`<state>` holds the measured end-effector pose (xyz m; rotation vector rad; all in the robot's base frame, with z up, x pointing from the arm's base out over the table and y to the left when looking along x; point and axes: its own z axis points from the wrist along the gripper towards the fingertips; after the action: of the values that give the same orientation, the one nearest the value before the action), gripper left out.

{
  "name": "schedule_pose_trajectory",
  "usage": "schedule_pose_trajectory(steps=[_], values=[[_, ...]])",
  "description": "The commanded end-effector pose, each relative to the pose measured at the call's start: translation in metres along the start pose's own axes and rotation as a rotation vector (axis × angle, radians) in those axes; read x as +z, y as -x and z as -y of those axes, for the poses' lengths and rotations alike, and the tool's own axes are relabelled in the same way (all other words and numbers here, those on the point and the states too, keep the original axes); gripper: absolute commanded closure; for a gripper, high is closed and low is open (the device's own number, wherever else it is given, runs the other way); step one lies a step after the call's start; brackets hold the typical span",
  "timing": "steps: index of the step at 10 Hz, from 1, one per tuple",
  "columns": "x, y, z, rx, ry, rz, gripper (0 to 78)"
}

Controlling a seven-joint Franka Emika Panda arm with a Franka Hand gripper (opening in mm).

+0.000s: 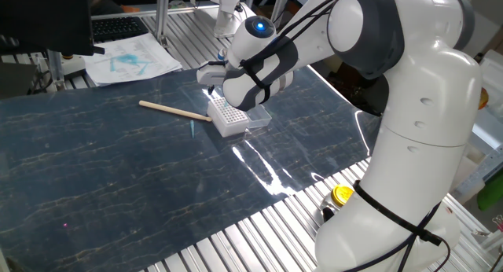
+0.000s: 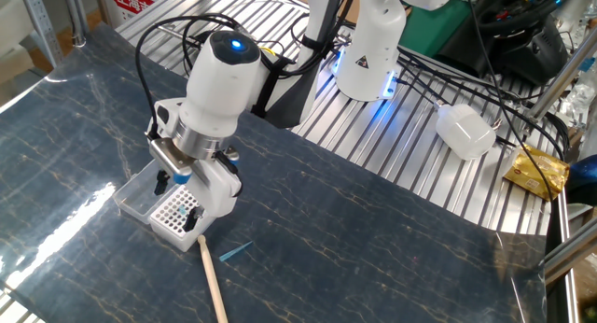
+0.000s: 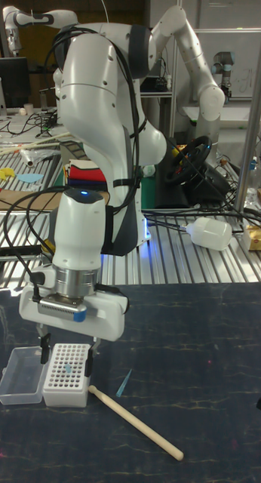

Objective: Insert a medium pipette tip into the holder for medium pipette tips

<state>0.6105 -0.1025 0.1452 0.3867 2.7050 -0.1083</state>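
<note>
The holder (image 2: 173, 216) is a small white box with a grid of holes; its clear lid (image 2: 135, 192) lies open beside it. My gripper (image 2: 176, 200) hangs open just over the grid, one finger (image 3: 44, 351) at each side. A teal medium pipette tip (image 3: 68, 369) stands in a hole between the fingers, touched by neither. Another teal tip (image 2: 236, 252) lies loose on the mat near the holder (image 3: 68, 373). In one fixed view the holder (image 1: 228, 115) shows below my wrist, which hides one of the fingers.
A long tan wooden stick (image 2: 213, 286) lies on the dark mat with one end against the holder. Ribbed metal table (image 2: 410, 146) surrounds the mat. A white bottle (image 2: 465, 132) and cables lie behind. Papers (image 1: 130, 61) sit at the far edge.
</note>
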Motion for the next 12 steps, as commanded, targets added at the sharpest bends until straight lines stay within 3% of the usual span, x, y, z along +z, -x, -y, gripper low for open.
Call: schedule_pose_trajectory(steps=[1,6,12], values=[[-0.006,0.002,0.000,0.017,0.003,-0.309,0.2],[-0.012,0.003,-0.006,0.026,-0.009,-0.337,0.2],[-0.048,0.013,-0.036,0.034,-0.027,-0.402,0.2]])
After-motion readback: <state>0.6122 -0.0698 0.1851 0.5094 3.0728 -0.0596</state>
